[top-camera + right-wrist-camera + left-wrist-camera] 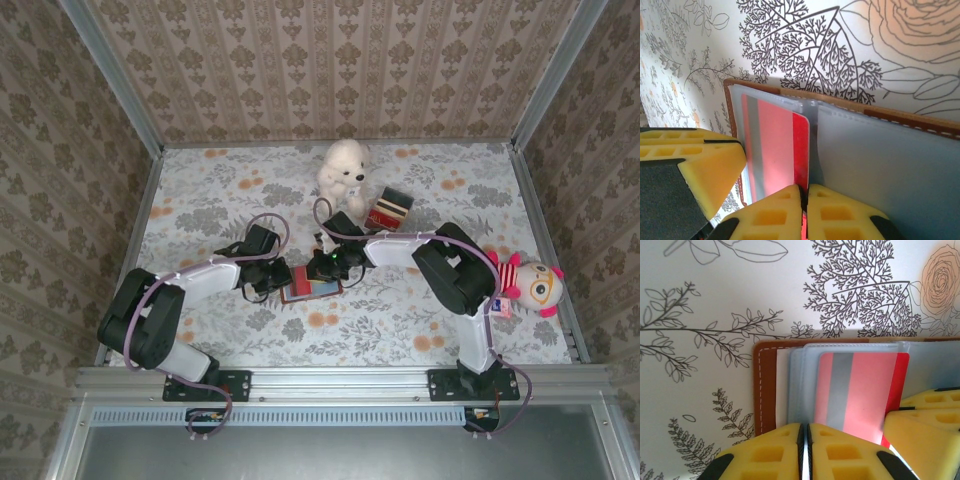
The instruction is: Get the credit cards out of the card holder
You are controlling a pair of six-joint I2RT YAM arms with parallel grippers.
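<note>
The brown leather card holder (765,390) lies open on the flowered tablecloth, light-blue pockets up, between the two grippers (312,290). A red credit card (860,390) with a grey stripe sits in a clear pocket, its bare red edge sticking out (801,150). My right gripper (804,189) is shut on that red edge. My left gripper (805,427) is shut on the edge of a light-blue pocket beside the card. Both pairs of yellow fingers meet over the holder (300,272). Orange and tan cards are hidden.
A white teddy bear (343,170) sits behind the holder, with a striped box (389,208) to its right. A soft toy with pink ears (535,285) lies at the right edge. Patterned walls close in the table on three sides.
</note>
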